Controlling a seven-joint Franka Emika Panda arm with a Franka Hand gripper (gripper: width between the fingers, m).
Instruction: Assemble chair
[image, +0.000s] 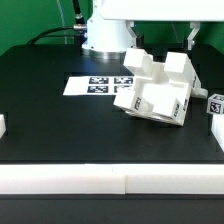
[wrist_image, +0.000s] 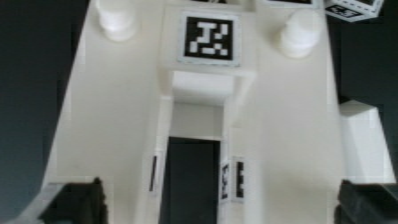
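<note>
The chair (image: 158, 92) is a partly joined group of white blocky parts lying tilted on the black table, right of centre in the exterior view. In the wrist view one long white chair part (wrist_image: 214, 110) fills the frame, with a square tag, two round pegs and dark slots. My gripper (wrist_image: 217, 205) is open, with its dark fingertips (wrist_image: 71, 205) wide apart on either side of this part. In the exterior view the gripper (image: 163, 42) hangs just above the chair. I cannot tell if the fingers touch the part.
The marker board (image: 100, 85) lies flat on the exterior view's left of the chair. A loose white tagged part (image: 214, 104) stands at the right edge and another white piece (image: 2, 125) at the left edge. A white rail (image: 110, 178) runs along the front. The robot base (image: 105, 35) stands behind.
</note>
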